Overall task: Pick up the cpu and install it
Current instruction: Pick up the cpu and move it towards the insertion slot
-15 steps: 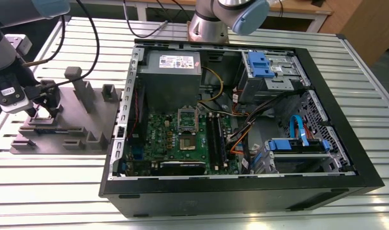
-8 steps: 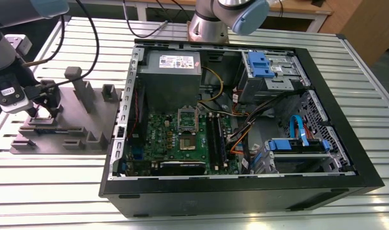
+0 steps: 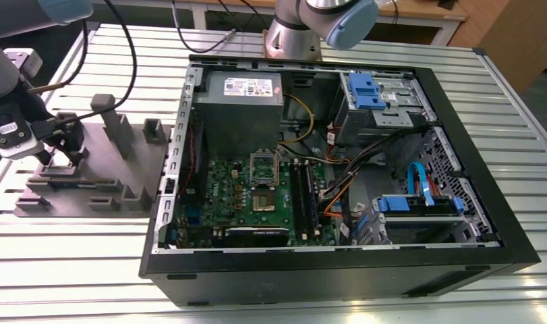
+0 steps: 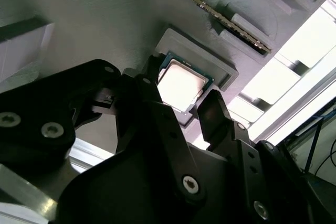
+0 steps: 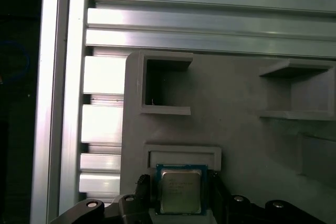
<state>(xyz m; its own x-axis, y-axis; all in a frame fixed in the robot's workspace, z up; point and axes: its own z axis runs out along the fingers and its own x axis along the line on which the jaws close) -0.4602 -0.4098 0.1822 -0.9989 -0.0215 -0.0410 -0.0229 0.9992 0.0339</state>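
A robot arm's black gripper (image 3: 62, 160) hangs low over a grey moulded holder (image 3: 102, 192) that lies on a table of aluminium slats (image 3: 75, 270). In both wrist views the gripper (image 4: 181, 86) (image 5: 179, 183) is partly shut, with one finger (image 4: 149, 85) on each side of the cpu (image 4: 181, 82) (image 5: 180, 191). The fingers sit close to its edges and thin dark gaps show between them and the chip. The cpu, a small flat square with a shiny silver top and a darker rim, lies flat in a shallow raised pocket (image 5: 181, 153) of the holder, directly between the fingers. Just past the gripper, the holder carries further square pockets (image 5: 165, 85). Well apart from the gripper, toward the exterior view's right, an open black computer case (image 3: 345, 270) lies on its side, its green circuit board (image 3: 255, 196) facing up.
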